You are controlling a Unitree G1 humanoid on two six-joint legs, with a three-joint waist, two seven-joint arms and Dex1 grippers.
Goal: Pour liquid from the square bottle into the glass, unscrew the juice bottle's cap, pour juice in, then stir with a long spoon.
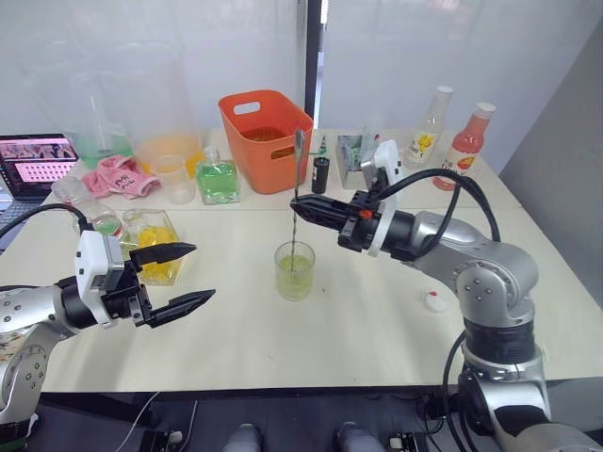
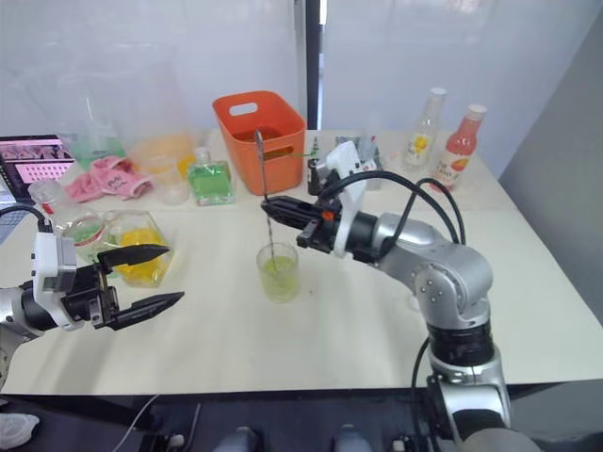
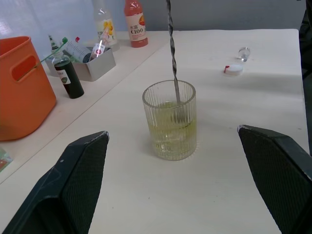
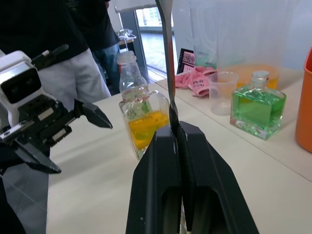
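The glass (image 1: pixel 294 271) stands mid-table, partly filled with pale green liquid. My right gripper (image 1: pixel 301 208) hovers above it, shut on the long spoon (image 1: pixel 297 174). The spoon hangs nearly upright with its lower end in the liquid (image 3: pixel 176 97). My left gripper (image 1: pixel 201 272) is open and empty, left of the glass and apart from it. Just behind it stands the square bottle (image 1: pixel 155 248) with yellow-orange liquid. The juice bottle (image 4: pixel 131 78) is behind the square bottle, its neck open. The cap (image 1: pixel 434 301) lies on the table under my right arm.
At the back stand an orange basket (image 1: pixel 268 132), a green square bottle (image 1: pixel 218 181), a translucent cup (image 1: pixel 174 179), a pink cloth (image 1: pixel 121 176), a small dark bottle (image 1: pixel 320 174), and yellow-labelled (image 1: pixel 427 132) and pink-red (image 1: pixel 466 146) bottles. A person (image 4: pixel 73 44) stands beyond my left arm.
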